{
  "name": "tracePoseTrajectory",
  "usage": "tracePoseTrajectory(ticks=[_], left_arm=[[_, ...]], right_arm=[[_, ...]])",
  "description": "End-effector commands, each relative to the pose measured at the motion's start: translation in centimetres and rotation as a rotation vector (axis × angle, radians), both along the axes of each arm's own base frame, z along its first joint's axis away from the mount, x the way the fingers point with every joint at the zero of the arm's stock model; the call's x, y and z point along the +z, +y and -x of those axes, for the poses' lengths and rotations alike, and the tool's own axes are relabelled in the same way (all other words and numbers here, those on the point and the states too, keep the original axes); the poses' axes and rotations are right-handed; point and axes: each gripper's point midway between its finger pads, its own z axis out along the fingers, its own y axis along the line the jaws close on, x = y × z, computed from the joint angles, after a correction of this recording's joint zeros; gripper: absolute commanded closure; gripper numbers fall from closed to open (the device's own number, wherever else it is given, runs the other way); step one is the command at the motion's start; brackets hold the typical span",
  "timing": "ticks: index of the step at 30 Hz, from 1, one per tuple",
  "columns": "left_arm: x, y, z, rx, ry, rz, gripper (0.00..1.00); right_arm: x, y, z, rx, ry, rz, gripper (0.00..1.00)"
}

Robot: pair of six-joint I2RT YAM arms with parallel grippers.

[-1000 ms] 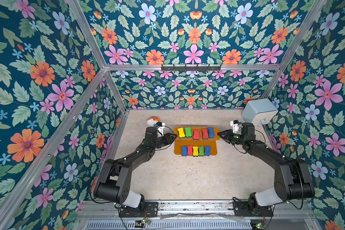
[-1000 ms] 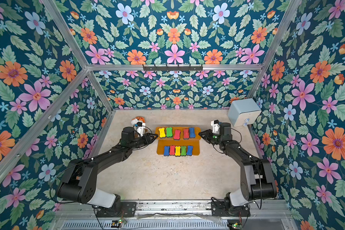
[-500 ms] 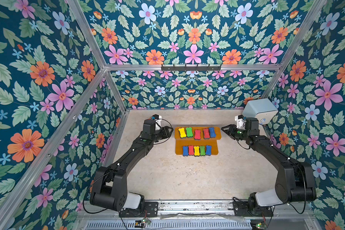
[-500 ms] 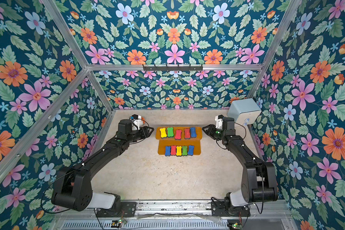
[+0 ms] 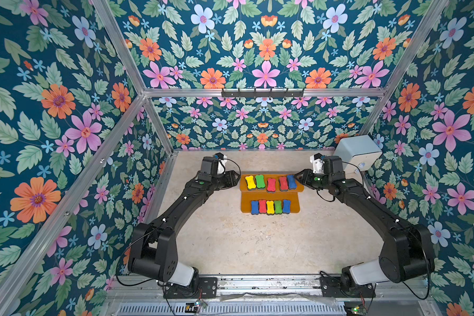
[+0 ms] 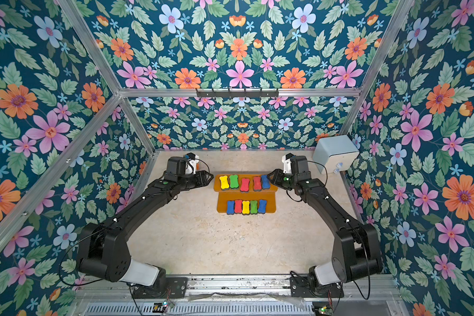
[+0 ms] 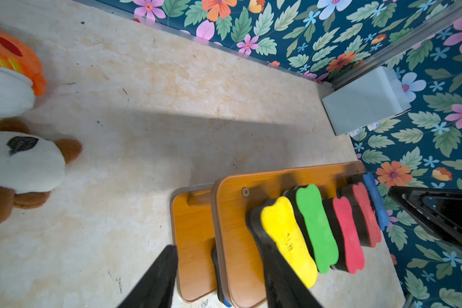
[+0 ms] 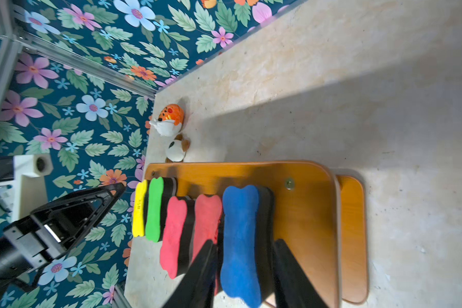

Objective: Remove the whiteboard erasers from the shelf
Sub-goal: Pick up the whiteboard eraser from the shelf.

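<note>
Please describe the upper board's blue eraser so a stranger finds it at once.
Find the central orange-brown shelf. Five erasers lie in a row on its upper board. The blue eraser is the only blue one there, at the end beside the right gripper.

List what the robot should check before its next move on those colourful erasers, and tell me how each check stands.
1. Right gripper straddles the blue eraser at the end of the shelf upper tier: cannot tell; its fingers are lined up with it, but whether they have reached it does not show.
2. Its grip on that eraser is firm: cannot tell.
3. Its finger is clear of the neighbouring red eraser: cannot tell.
4. Left gripper surrounds the yellow eraser: not ok; the jaws stand open with the eraser outside them.
5. Bare table in front of the shelf for setting erasers down: ok.
</note>
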Motion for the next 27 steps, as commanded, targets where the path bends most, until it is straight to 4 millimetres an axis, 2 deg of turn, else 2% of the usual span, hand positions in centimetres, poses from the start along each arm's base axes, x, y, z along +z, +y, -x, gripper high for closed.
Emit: tracePoseTrajectory(ticks=[1, 15, 18, 27], left_arm=[[-0.4, 0.2, 0.1, -0.013, 0.006, -0.036, 0.43], [-0.7, 0.3, 0.0, -0.015, 0.003, -0.046, 0.43], [-0.9, 0.5, 0.0, -0.005, 0.01, -0.052, 0.38], [-0.8, 0.8, 0.1, 0.002, 0.007, -0.078, 0.36]], right_arm=[[-0.6, 0.1, -0.1, -0.006, 0.008, 0.042, 0.61], [-1.7, 0.8, -0.3, 0.013, 0.04, 0.071, 0.7], [-2.1, 0.7, -0.2, 0.009, 0.045, 0.08, 0.73], [-3.0, 0.4, 0.4, 0.001, 0.054, 0.083, 0.87]])
